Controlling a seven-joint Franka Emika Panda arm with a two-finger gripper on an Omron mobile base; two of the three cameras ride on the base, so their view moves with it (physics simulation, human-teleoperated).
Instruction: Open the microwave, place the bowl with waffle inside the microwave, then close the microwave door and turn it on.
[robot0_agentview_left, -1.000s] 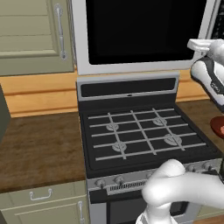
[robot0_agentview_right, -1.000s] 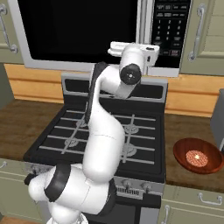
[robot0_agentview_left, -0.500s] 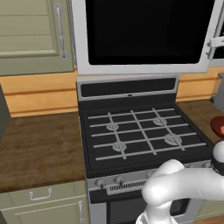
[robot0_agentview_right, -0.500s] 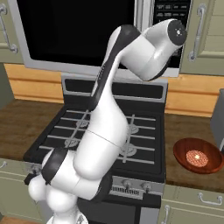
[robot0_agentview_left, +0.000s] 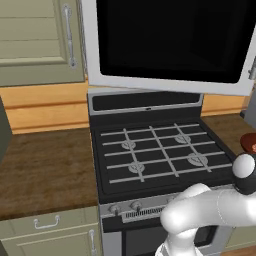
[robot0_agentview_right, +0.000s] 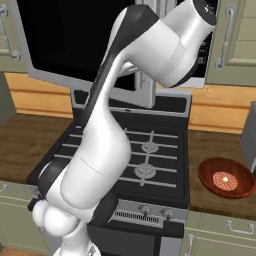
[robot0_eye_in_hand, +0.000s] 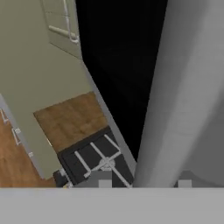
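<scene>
The jaws' state cannot be told: in the hand view they sit hard against the silver frame of the microwave door (robot0_eye_in_hand: 183, 87), whose black glass runs from 12 o'clock down toward 6. In the left base view that door (robot0_agentview_left: 170, 40) stands swung partly outward above the stove (robot0_agentview_left: 155, 150). In the right base view the bowl (robot0_agentview_right: 226, 177) rests on the wooden tabletop (robot0_agentview_right: 215, 150) at 3 o'clock of the stove, well apart from the microwave (robot0_agentview_right: 200, 55) at 12 o'clock.
</scene>
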